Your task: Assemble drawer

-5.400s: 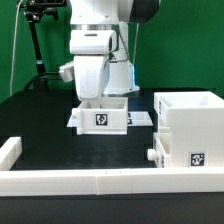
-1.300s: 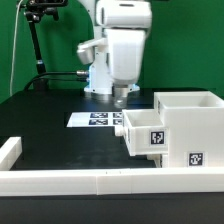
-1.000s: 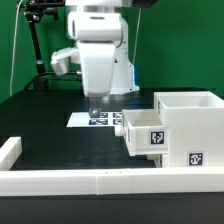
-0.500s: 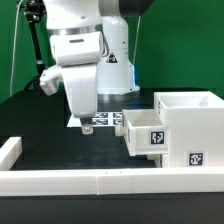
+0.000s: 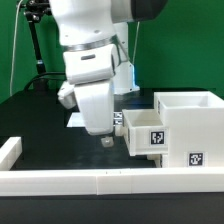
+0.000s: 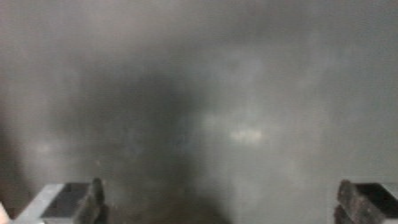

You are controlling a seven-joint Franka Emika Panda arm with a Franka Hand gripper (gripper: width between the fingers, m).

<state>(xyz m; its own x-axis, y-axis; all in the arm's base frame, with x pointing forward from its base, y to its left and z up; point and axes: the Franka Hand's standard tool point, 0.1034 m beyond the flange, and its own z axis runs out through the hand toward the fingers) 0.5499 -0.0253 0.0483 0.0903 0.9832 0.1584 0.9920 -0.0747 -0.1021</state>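
The drawer's tall white housing (image 5: 190,115) stands at the exterior view's right, open on top, with a tag low on its front. One shallow white tray (image 5: 146,135) with a square tag sticks out of the housing toward the exterior view's left, partly pushed in. My gripper (image 5: 107,140) hangs low over the black table, just left of that tray's outer end and apart from it. In the wrist view my gripper (image 6: 219,200) is open and empty, its fingers (image 6: 75,200) wide apart over blurred dark table. The second tray cannot be made out.
A long low white border wall (image 5: 100,182) runs along the front, with a short piece (image 5: 10,152) at the left. The marker board (image 5: 74,120) lies behind my arm, mostly hidden. A black camera stand (image 5: 38,45) is at the back left.
My arm has swung from above the marker board toward the front; the gripper now sits low beside the tray's outer end. Tray and housing have not moved in the last second.
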